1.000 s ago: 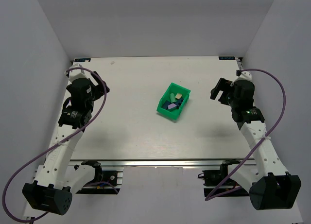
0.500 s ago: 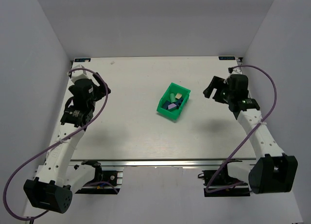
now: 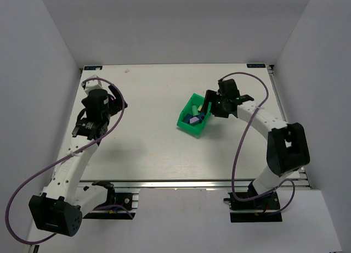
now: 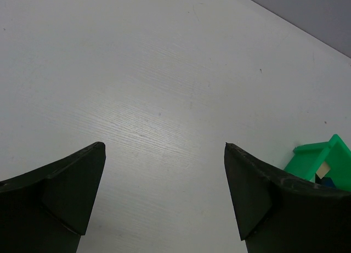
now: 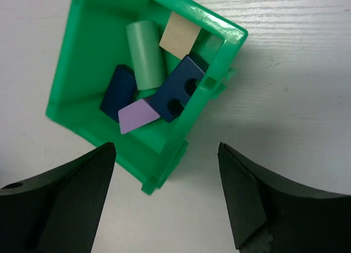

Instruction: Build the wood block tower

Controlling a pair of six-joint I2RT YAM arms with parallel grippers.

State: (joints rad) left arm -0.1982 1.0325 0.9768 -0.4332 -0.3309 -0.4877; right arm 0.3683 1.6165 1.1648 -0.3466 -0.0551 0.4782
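Observation:
The wood blocks lie in a bright green bin [image 3: 185, 123] mid-table. The right wrist view shows the bin [image 5: 82, 118] holding a mint green cylinder [image 5: 145, 54], a cream block [image 5: 180, 35], a dark blue notched block [image 5: 178, 88], another dark blue block [image 5: 117, 91] and a lilac wedge [image 5: 137, 115]. My right gripper [image 5: 167, 154] is open and empty, just above the bin's right corner; it also shows in the top view [image 3: 213, 106]. My left gripper [image 4: 163, 149] is open and empty over bare table at the far left [image 3: 109, 106]; the bin [image 4: 323, 159] sits at that view's right edge.
The white table [image 3: 142, 143] is walled by grey panels on the left, back and right. Cables loop from both arms over the table's sides.
My right arm has swung left from the table's right edge to the bin. My left arm has shifted slightly.

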